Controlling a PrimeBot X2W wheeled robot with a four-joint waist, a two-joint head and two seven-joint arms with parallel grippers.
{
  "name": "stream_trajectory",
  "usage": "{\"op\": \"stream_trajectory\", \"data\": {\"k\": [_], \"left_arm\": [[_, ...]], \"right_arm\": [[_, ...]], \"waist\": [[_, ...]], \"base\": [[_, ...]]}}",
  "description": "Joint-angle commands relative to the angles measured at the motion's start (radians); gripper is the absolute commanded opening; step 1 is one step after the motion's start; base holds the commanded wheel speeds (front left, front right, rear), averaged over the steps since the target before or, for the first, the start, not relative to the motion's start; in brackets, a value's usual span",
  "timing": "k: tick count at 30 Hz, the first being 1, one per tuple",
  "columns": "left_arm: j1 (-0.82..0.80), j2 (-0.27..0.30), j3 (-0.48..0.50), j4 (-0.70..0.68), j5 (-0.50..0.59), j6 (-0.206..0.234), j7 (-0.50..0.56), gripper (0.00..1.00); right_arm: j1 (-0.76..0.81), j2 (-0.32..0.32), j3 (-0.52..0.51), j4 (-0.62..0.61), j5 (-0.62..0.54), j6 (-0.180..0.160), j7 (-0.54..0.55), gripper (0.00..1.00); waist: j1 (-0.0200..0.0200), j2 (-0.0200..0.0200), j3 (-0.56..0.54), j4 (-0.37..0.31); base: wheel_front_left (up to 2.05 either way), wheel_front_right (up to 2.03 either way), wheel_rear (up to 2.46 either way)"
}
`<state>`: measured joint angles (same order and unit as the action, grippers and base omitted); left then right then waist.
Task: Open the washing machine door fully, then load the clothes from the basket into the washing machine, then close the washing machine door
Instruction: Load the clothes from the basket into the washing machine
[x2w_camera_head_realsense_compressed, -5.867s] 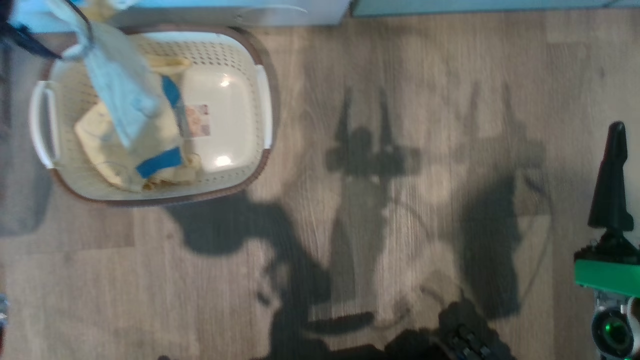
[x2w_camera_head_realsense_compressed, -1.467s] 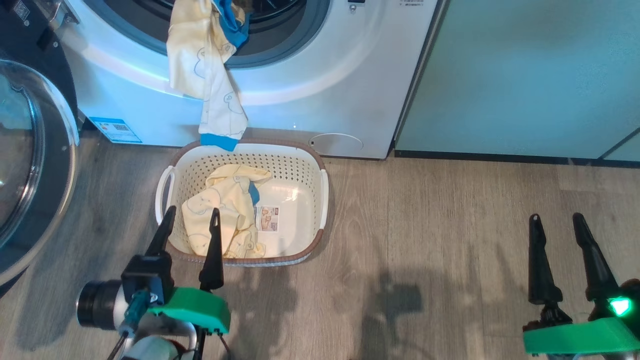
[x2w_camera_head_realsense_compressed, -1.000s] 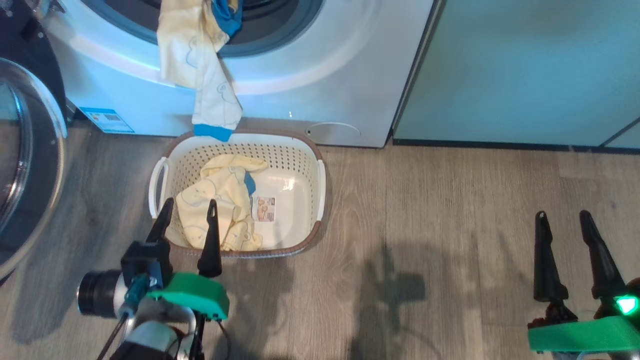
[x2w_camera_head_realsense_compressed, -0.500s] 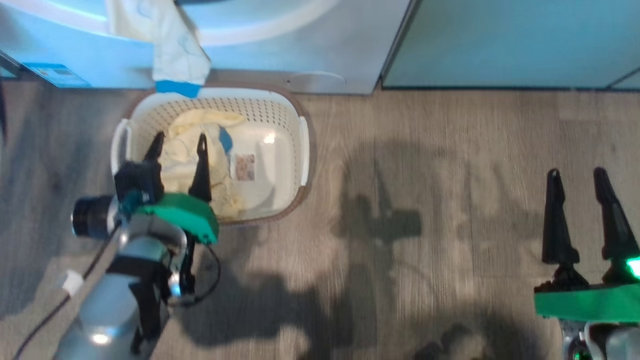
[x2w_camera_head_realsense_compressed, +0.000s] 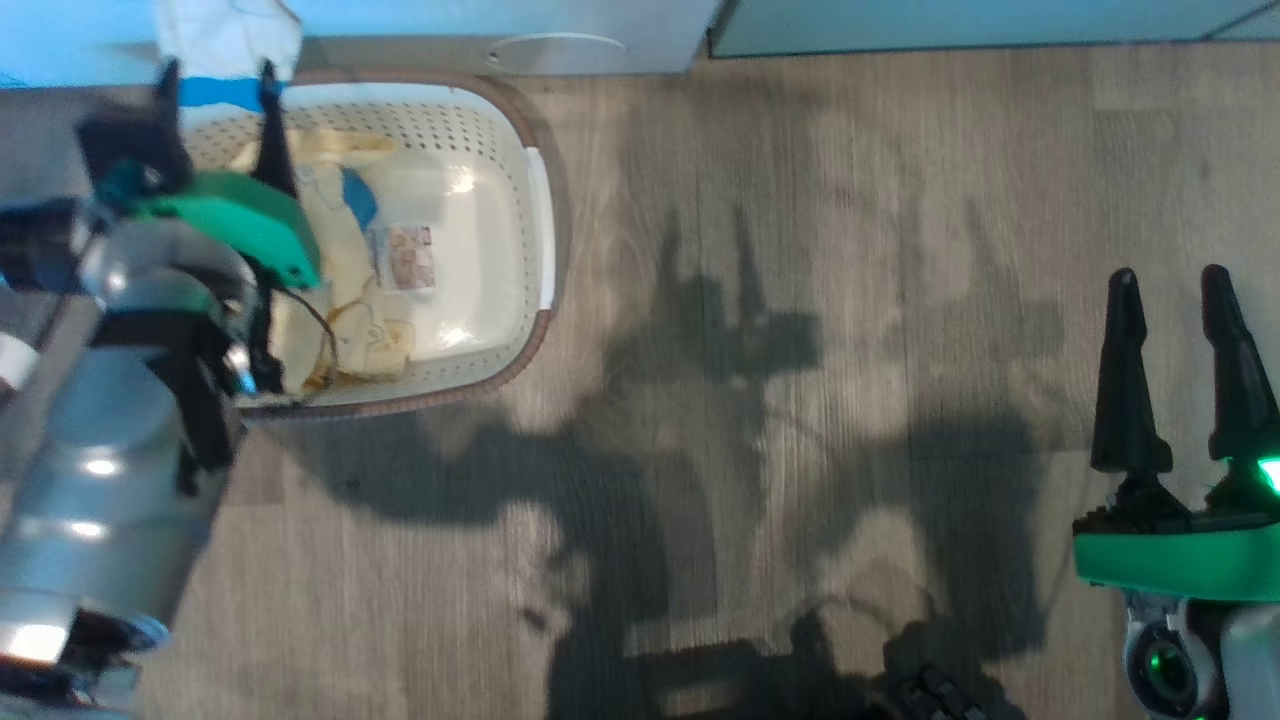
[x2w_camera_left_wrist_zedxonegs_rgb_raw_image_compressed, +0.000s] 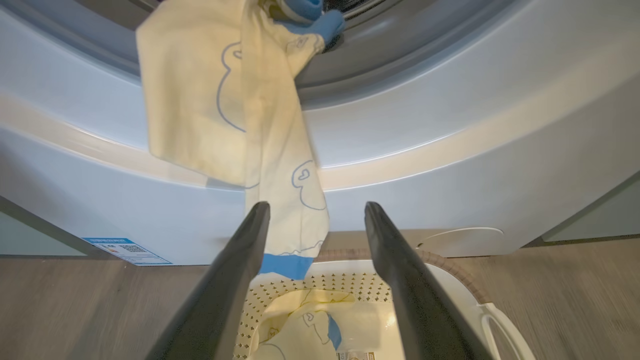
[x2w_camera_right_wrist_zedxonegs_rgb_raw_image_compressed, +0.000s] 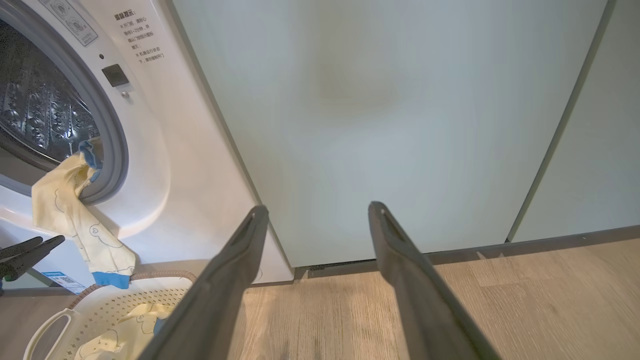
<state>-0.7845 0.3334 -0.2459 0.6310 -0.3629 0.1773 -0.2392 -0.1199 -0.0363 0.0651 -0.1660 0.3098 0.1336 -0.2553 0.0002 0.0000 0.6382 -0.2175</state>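
Observation:
The cream basket (x2w_camera_head_realsense_compressed: 470, 125) sits on the floor against the white washing machine (x2w_camera_left_wrist_zedxonegs_rgb_raw_image_compressed: 450, 150), with pale yellow clothes (x2w_camera_head_realsense_compressed: 330, 230) in its left half. One yellow garment (x2w_camera_left_wrist_zedxonegs_rgb_raw_image_compressed: 225, 110) with a blue hem hangs out of the drum opening down to the basket's back rim. My left gripper (x2w_camera_head_realsense_compressed: 215, 75) is open above the basket's back left corner, and its fingers frame the hanging garment's lower end (x2w_camera_left_wrist_zedxonegs_rgb_raw_image_compressed: 300, 235) without touching it. My right gripper (x2w_camera_head_realsense_compressed: 1170, 275) is open and empty over bare floor far to the right. The washing machine door is out of view.
Pale green cabinet doors (x2w_camera_right_wrist_zedxonegs_rgb_raw_image_compressed: 400, 125) stand right of the washer. Wood floor (x2w_camera_head_realsense_compressed: 800, 400) spreads between the basket and my right gripper. A label sticker (x2w_camera_head_realsense_compressed: 400, 255) shows on the basket's bare bottom. The round service flap (x2w_camera_left_wrist_zedxonegs_rgb_raw_image_compressed: 462, 235) lies low on the washer front.
The head camera has tilted down, so the washer slid off the top. My left arm has reached forward over the basket toward the hanging garment. My left gripper has opened, and my right gripper stays open.

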Motion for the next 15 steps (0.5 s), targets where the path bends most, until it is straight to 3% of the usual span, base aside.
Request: {"op": "stream_trajectory", "data": {"k": [1, 15], "left_arm": [[-0.031, 0.055, 0.043, -0.006, 0.001, -0.007, -0.008, 1.00], [-0.218, 0.158, 0.062, 0.155, -0.005, -0.069, -0.007, 1.00]], "right_arm": [[-0.010, -0.014, 0.019, -0.030, 0.009, -0.003, -0.006, 1.00], [-0.033, -0.014, 0.046, -0.020, 0.070, -0.003, -0.006, 1.00]], "waist": [[-0.0002, 0.0000, 0.020, -0.018], [-0.0002, 0.0000, 0.091, -0.080]], "base": [[0.00, 0.00, 0.00], [0.00, 0.00, 0.00]]}}
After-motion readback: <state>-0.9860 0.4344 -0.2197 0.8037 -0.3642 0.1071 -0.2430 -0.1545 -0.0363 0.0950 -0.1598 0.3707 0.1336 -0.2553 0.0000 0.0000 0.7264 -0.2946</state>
